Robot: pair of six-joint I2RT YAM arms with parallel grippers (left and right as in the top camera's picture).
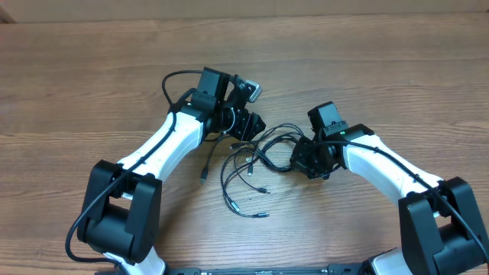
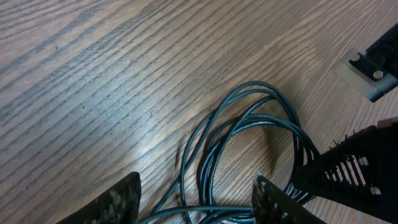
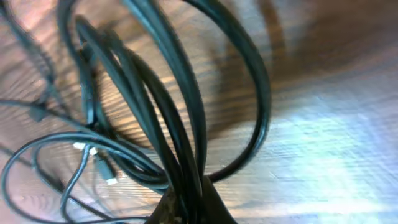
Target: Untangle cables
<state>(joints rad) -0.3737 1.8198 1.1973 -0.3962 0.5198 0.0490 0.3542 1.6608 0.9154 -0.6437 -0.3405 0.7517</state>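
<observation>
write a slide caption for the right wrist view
Right gripper pinched shut on a bunch of thin black cables, loops and small plug ends spread over the wooden table

The left gripper [image 2: 193,208] hovers, fingers apart, above the cables; the right gripper [image 3: 186,210] clamps their right side.

A wood-grain surface [image 1: 92,69] carries a loose tangle of thin black cables [image 1: 258,150] near its middle, their small plug ends splayed on the wood.

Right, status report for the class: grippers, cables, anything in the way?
Left gripper open, above cables. Right gripper shut on cables. Bundle tangled between both grippers. No obstruction visible.
</observation>
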